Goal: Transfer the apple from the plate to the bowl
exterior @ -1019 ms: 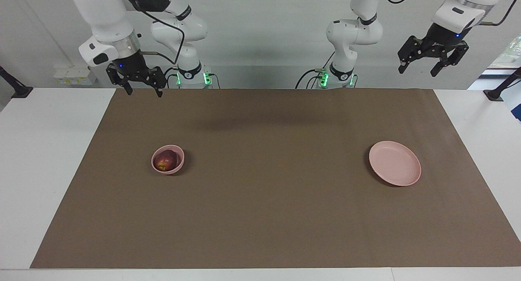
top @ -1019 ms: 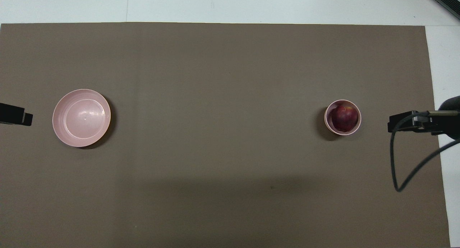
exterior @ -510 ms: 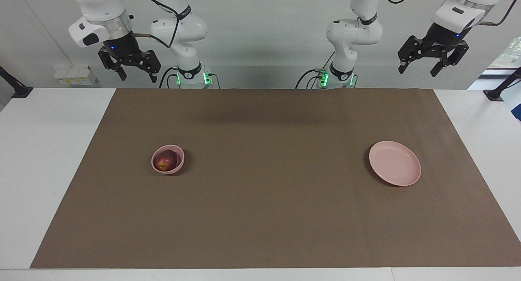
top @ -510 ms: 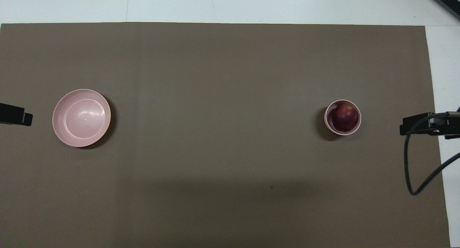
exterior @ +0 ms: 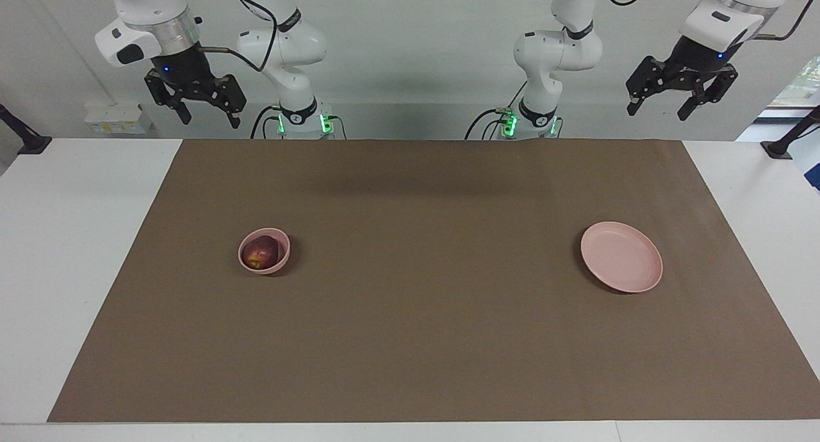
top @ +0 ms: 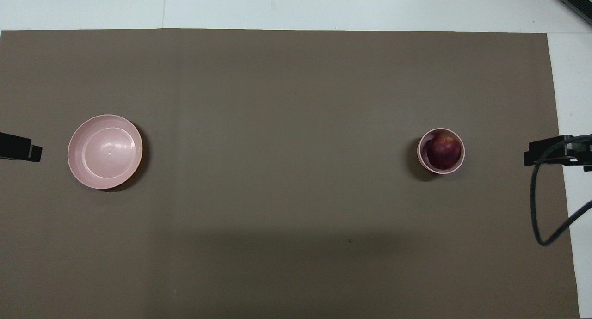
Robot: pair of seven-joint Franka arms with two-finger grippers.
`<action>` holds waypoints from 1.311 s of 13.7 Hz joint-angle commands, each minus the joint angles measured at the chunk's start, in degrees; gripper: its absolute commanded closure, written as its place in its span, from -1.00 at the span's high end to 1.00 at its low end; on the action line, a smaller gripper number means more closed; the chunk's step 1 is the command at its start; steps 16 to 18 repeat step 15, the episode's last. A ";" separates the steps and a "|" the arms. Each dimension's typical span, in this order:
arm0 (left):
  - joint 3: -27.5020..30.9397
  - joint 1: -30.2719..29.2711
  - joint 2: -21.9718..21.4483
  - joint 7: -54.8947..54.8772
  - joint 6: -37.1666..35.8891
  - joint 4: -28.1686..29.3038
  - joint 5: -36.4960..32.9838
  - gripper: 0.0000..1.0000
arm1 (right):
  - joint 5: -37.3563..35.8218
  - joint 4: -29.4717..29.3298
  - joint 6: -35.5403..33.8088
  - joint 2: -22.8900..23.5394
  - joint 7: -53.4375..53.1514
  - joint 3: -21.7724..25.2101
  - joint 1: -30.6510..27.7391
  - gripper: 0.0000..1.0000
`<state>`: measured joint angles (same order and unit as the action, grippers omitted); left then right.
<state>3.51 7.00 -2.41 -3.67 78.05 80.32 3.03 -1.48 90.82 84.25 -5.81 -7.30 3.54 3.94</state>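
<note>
The dark red apple lies inside the small deep pink bowl, toward the right arm's end of the table. The wide pink plate sits bare toward the left arm's end. My right gripper hangs open and holds nothing. It is high above the mat's edge at the right arm's end, well clear of the bowl. My left gripper waits open and high at its own end of the table, away from the plate.
A brown mat covers most of the white table. A black cable droops from the right arm over the mat's edge. A dark device sits at the table's corner farthest from the robots.
My right gripper has risen and drawn outward, away from the mat, toward its own end of the table. The left arm, apple, bowl and plate have not moved.
</note>
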 commanded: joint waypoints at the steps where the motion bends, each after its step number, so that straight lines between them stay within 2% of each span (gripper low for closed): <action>1: 0.00 -0.06 -0.23 -0.46 -0.80 -0.60 0.23 1.00 | 0.77 -1.34 -0.67 0.80 1.67 -1.34 -1.75 1.00; 18: 0.09 -0.06 -0.49 -0.46 -1.14 -0.43 0.05 1.00 | 1.48 -1.25 -2.60 0.54 3.34 -0.90 -1.48 1.00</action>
